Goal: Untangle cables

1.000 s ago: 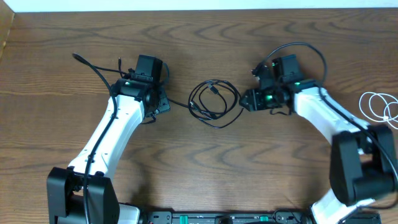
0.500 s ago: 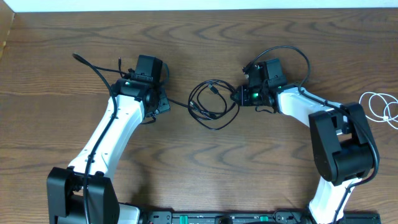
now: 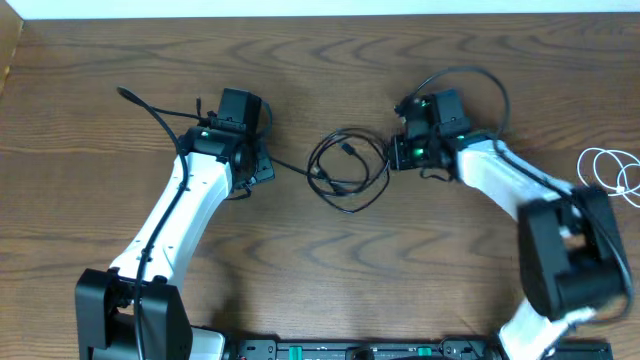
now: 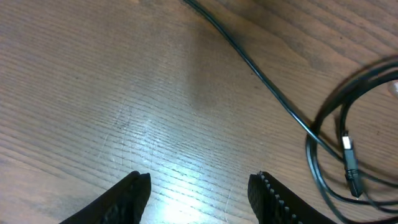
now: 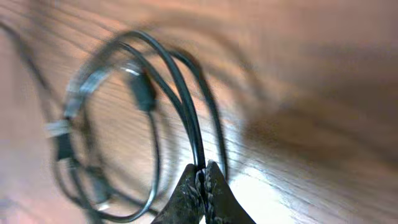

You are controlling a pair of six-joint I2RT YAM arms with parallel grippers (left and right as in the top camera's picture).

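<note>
The black cable (image 3: 348,170) lies in a loose coil at the middle of the table, with one strand trailing left toward my left arm. My right gripper (image 3: 393,155) is at the coil's right edge. In the right wrist view the right gripper (image 5: 203,171) is shut on a strand of the black cable (image 5: 177,93). My left gripper (image 4: 200,183) is open and empty well above the wood, with the black cable's tail (image 4: 261,81) running ahead of it and the coil (image 4: 323,149) to its right. The white cable (image 3: 610,172) lies looped at the far right edge.
A thick black robot wire (image 3: 150,105) arcs over the table left of the left arm. Another robot wire (image 3: 480,80) loops above the right wrist. The table's far edge (image 3: 320,15) runs along the top of the overhead view.
My right gripper moved left to the coil and shut on a strand at its right edge. The coil shifted slightly. The left arm has not moved.
</note>
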